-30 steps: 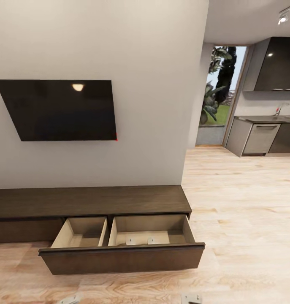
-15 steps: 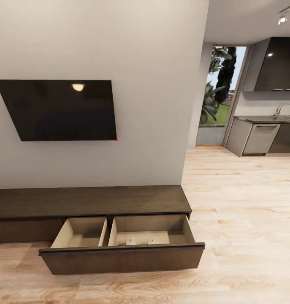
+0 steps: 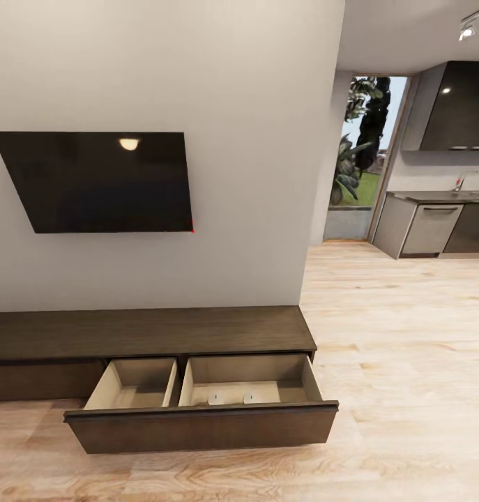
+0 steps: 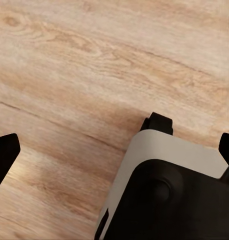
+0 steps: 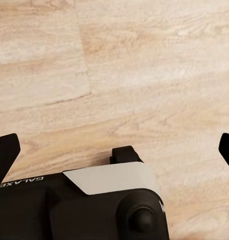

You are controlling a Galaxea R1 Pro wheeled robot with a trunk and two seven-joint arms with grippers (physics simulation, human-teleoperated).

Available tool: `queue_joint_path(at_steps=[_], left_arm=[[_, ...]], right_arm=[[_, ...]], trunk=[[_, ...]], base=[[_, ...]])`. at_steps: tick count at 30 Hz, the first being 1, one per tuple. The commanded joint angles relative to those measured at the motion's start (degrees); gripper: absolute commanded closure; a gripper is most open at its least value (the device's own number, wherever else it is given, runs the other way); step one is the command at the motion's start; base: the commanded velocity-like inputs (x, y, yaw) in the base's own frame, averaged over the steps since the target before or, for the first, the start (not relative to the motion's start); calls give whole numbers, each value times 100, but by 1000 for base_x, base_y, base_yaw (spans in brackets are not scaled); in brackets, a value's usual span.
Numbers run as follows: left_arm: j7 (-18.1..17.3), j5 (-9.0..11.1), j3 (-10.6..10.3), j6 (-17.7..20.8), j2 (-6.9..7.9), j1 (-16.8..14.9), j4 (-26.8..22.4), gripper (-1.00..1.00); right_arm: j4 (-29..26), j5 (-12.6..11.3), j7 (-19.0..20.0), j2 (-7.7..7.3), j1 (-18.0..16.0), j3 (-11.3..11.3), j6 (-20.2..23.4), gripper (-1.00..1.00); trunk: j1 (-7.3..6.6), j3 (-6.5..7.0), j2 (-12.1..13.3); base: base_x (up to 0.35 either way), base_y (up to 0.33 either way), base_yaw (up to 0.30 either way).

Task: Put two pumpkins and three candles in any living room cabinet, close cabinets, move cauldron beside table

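Head view showed the cabinet (image 3: 152, 335) against the wall under a television (image 3: 96, 181), its wide drawer (image 3: 201, 425) pulled out with two pale candles (image 3: 232, 397) inside. Both wrist views showed each arm's jaws spread wide and empty over wooden floor (image 4: 69, 65). Fetching the remaining pieces seemed next; leaving that drawer open until then would be sensible.

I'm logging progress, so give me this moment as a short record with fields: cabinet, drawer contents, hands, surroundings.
cabinet: long dark-brown cabinet under the TV, wide drawer pulled out
drawer contents: two candles in the right compartment; left compartment looks bare
left hand: open, above the wood floor
right hand: open, holding nothing
surroundings: kitchen through the opening on the right
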Motion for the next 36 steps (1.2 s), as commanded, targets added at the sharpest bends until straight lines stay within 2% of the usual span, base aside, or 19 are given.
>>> queue_joint_path(at_steps=[1, 10, 26, 29, 36], left_arm=[[18, 49, -49, 34, 3, 4, -9, -100], [2, 52, -48, 18, 17, 33, 4, -100], [1, 69, -48, 1, 8, 71, 4, -100], [-11, 108, -13, 26, 76, 72, 13, -100], [-11, 85, -27, 8, 4, 72, 13, -100]], right_arm=[[24, -60, 4, 5, -8, 47, -42, -100], [15, -68, 89, 5, -6, 47, -50, -100], [13, -69, 109, -5, -5, 47, -31, -100], [8, -56, 134, -12, -2, 39, -43, -100], [37, -91, 134, 13, -39, 38, -44, -100]], trunk=[[0, -6, -4], [0, -9, -4], [0, -112, -4], [0, -112, -4], [0, -112, -4]], base=[[0, 0, 0], [0, 0, 0], [0, 0, 0], [0, 0, 0], [0, 0, 0]])
